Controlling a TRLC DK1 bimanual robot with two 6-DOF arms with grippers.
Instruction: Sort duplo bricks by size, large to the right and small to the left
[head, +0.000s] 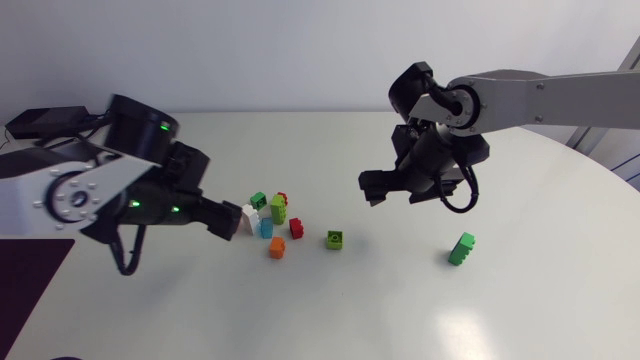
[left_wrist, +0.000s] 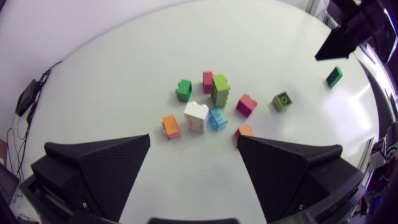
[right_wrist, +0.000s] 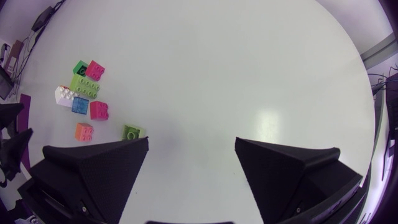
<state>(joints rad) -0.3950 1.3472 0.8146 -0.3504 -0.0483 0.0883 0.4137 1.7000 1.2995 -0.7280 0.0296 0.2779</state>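
A cluster of duplo bricks lies mid-table: a tall lime brick (head: 278, 209), a white one (head: 250, 217), a blue one (head: 266, 227), small green (head: 258, 201), red (head: 296, 228) and orange (head: 277, 247) ones. An olive small brick (head: 335, 239) sits apart to their right. A green brick (head: 461, 248) lies alone further right. My left gripper (head: 232, 218) is open just left of the white brick (left_wrist: 196, 116), which lies ahead of its fingers. My right gripper (head: 385, 185) hangs open and empty above the table, between the cluster and the green brick (left_wrist: 334, 76).
In the right wrist view the olive brick (right_wrist: 132, 132) and the orange brick (right_wrist: 84, 131) lie beside one finger, with bare white table (right_wrist: 261, 74) ahead. Open surface surrounds the lone green brick.
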